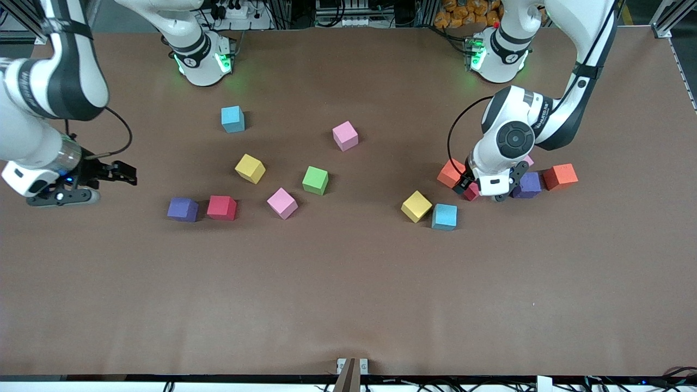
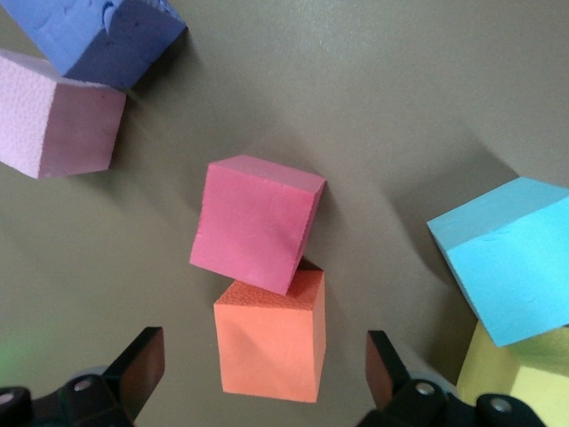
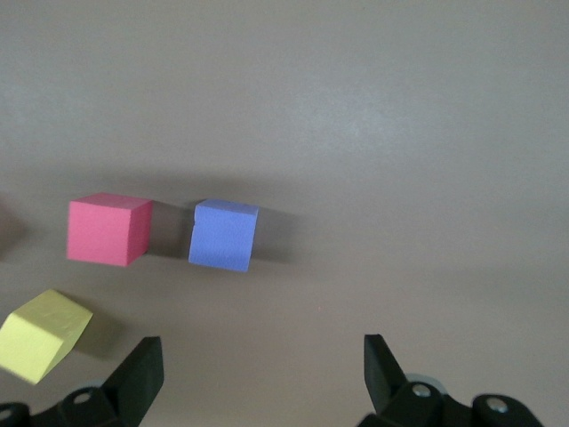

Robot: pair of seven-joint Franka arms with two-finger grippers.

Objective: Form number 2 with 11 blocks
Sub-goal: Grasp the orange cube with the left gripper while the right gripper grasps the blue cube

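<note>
Nearest the front camera, a blue block (image 1: 444, 216) lies touching a yellow block (image 1: 416, 206) on the brown table (image 1: 348, 305). Farther from the camera, toward the left arm's end, the left gripper (image 1: 486, 191) hangs low over a cluster: an orange block (image 1: 451, 173), a dark red block (image 1: 471, 191), a purple block (image 1: 527, 185), an orange-red block (image 1: 560, 176) and a pink one mostly hidden by the wrist. In the left wrist view its jaws stand released, with the orange block (image 2: 271, 334) between them and the red one (image 2: 256, 222) touching it.

Mid-table, scattered apart, lie a pink block (image 1: 282, 203), green block (image 1: 315, 180), second yellow block (image 1: 250, 168), another pink block (image 1: 345, 135) and second blue block (image 1: 233, 119). A red block (image 1: 221, 207) sits just beside a second purple block (image 1: 182, 209).

The right gripper (image 1: 117, 173) moves over bare table at the right arm's end, jaws released. No digit is formed.
</note>
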